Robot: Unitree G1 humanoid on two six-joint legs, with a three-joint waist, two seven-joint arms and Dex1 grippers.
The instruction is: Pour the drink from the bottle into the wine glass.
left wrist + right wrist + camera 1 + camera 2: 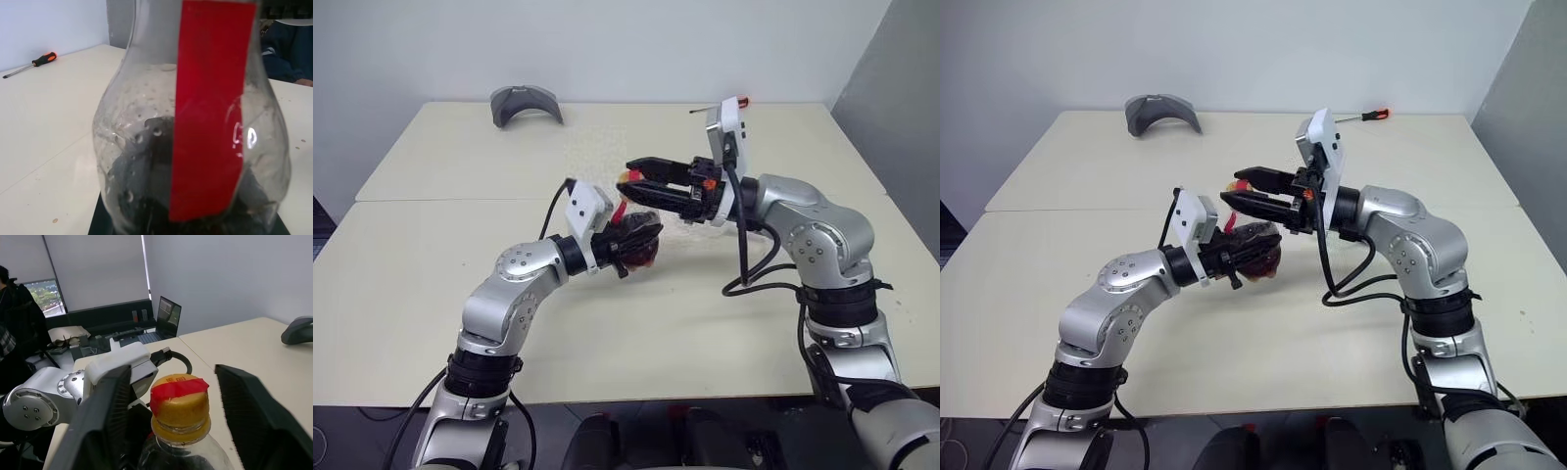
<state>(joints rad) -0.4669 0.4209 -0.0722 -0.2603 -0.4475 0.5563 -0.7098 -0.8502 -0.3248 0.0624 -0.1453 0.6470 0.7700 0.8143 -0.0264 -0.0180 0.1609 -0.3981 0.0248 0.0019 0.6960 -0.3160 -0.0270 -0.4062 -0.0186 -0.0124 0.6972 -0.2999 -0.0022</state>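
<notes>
My left gripper (625, 243) is shut on the body of the bottle (641, 238) and holds it upright above the middle of the table (431, 264). The clear bottle has a red label (210, 107), and the dark drink (146, 196) lies in its lower part. My right gripper (634, 182) reaches in from the right. Its two black fingers (102, 421) stand on either side of the yellow cap (180, 404), with a gap on each side, so it is open. The wine glass is hidden from view.
A grey curved object (524, 103) lies at the table's far left edge. An orange-handled screwdriver (1371, 115) lies at the far edge. Beyond the table are a desk with a laptop (168, 313) and a seated person (10, 289).
</notes>
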